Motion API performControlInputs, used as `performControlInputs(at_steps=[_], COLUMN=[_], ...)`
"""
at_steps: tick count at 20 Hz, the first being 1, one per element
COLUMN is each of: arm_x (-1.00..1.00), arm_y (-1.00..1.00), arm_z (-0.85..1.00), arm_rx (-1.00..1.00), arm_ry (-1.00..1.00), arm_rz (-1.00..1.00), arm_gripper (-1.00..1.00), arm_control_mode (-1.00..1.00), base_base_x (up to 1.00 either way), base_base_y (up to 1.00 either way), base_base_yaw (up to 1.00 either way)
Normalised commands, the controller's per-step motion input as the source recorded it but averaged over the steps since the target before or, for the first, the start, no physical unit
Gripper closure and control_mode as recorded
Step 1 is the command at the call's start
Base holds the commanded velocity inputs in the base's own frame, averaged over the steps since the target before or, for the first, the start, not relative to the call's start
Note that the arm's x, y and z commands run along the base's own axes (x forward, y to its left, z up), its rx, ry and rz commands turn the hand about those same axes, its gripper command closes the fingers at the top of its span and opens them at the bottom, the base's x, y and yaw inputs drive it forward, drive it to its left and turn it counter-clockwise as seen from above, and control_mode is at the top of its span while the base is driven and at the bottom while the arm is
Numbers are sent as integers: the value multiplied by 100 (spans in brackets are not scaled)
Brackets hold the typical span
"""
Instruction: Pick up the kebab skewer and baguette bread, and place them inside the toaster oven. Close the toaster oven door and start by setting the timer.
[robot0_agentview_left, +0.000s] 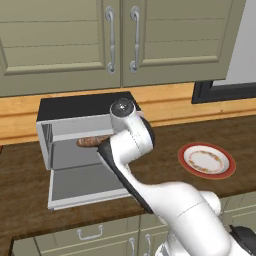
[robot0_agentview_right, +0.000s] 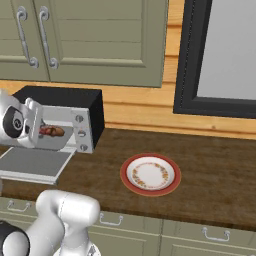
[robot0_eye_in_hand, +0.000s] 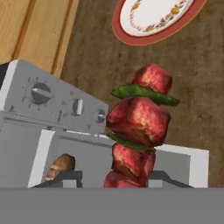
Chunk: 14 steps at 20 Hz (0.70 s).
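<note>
The two-finger dark gripper (robot0_eye_in_hand: 114, 178) is cut off at the bottom of the hand view; only its fingertips (robot0_eye_in_hand: 70, 177) show, one on each side of the kebab skewer of red meat chunks and green slices (robot0_eye_in_hand: 139, 129). The jaws stand narrowly apart with the skewer's lowest chunk between them, so the skewer is gripped; its stick is hidden inside the meat.

Beyond the fingertips lies the silver-grey boxy toaster oven with black top (robot0_agentview_left: 80, 107). Its silver-framed drop-down door (robot0_agentview_left: 85, 185) lies open and flat on the dark wood counter (robot0_agentview_left: 165, 142). The stubby tan-brown baguette bread (robot0_agentview_left: 90, 142) rests inside the cavity; in the left base view the white arm covers its right end, and the hand view shows only one end of it, beside the left fingertip.

The three round knobs (robot0_eye_in_hand: 40, 92) carry no readable markings.

Well beyond the skewer's tip, a white round plate with red rim and floral band (robot0_agentview_right: 150, 174) sits on open counter, apart from the oven.
</note>
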Motion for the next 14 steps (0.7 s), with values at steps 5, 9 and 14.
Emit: performControlInputs(at_steps=[5,9,14], arm_x=[35,53,51], arm_y=[80,43,24], arm_z=[0,0,-1], arm_rx=[9,9,7], arm_ry=[-26,-31,-8], arm_rz=[-17,-1,0], arm_gripper=[100,100,100], arm_control_mode=[-100,-100,-100], base_base_x=[0,0,0], base_base_y=[0,0,0], base_base_yaw=[0,0,0])
